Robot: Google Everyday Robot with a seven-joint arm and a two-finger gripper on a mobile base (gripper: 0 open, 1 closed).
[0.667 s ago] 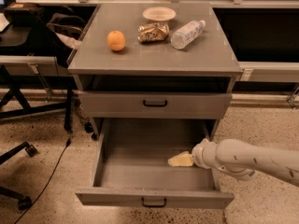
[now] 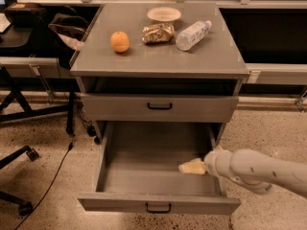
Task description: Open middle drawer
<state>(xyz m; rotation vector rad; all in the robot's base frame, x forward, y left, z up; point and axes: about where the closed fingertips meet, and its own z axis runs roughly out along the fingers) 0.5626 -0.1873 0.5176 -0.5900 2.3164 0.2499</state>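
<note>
Middle drawer (image 2: 201, 108) sits shut in the bench (image 2: 158, 56), its front facing me; taking things from nearest: the bottom drawer (image 2: 110, 202), directly below the middle drawer, stands pulled out; my claw (image 2: 192, 166) hangs inside it, below the middle drawer's right half; whether the claw is apart or together I cannot tell; the handle (image 2: 159, 106) of the middle drawer lies above and left of the claw, its long axis level, left to right across the front's centre; I judge I must rise, shift left, then pull toward me; farther, above the middle drawer, lie an orange (image 2: 120, 41), a crumpled bag (image 2: 158, 33), a bottle (image 2: 193, 34) and a bowl (image 2: 164, 14).
</note>
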